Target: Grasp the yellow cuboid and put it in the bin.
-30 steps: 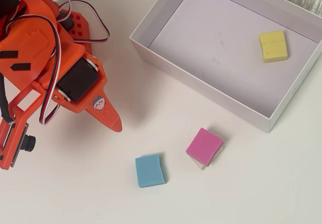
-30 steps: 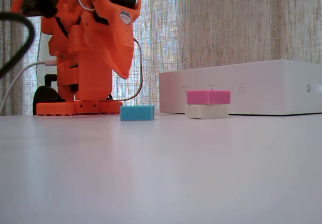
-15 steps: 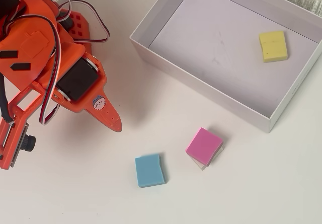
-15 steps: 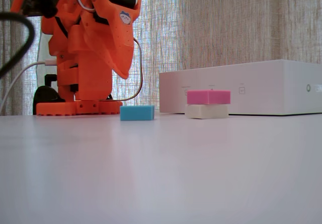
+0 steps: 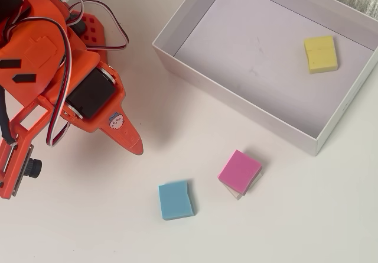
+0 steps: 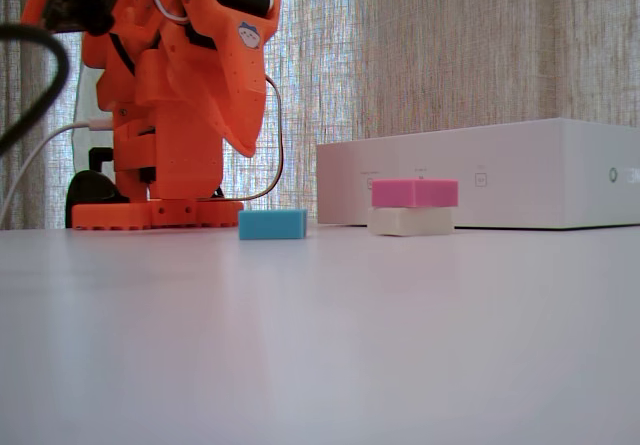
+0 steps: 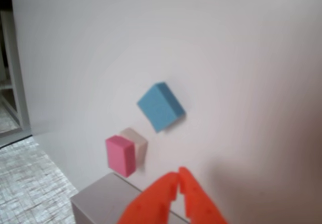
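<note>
The yellow cuboid, a small flat matte block, is lying on the floor of the bin, near its far right corner in the overhead view. The bin's side is showing small printed marks too tiny to read. On the table a pink block is sitting atop a cream block, a blue block nearby. The end effector is hovering closed, holding nothing.
</note>
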